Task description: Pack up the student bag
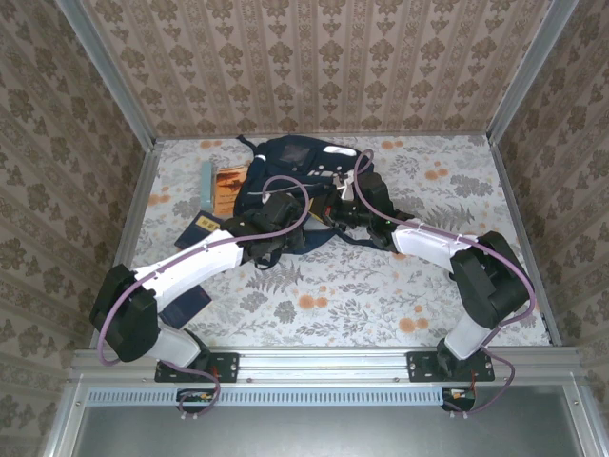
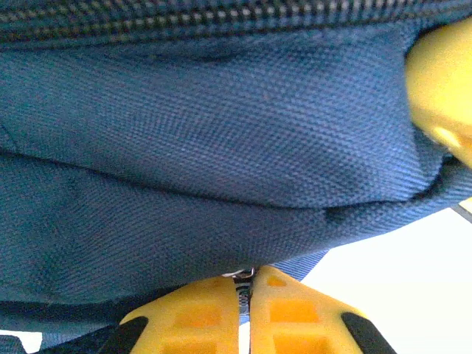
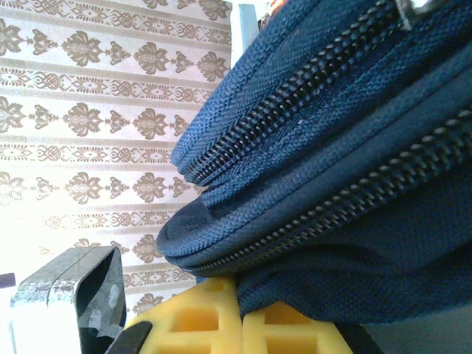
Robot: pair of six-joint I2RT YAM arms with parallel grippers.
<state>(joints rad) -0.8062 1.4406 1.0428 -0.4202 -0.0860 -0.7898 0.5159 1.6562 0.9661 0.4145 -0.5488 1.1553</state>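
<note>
Bag (image 1: 303, 164) sits on table (image 1: 381, 305), centre, toward far side, both arms reaching onto it. L gripper (image 2: 245, 289) closed, small metal zip tab (image 2: 243, 273) nipped btwn tips at bag's lower seam. R gripper (image 3: 240, 313) closed too, tips under bag's edge; can't tell if cloth's pinched. Book (image 1: 228, 188) lies just left of bag.
</note>
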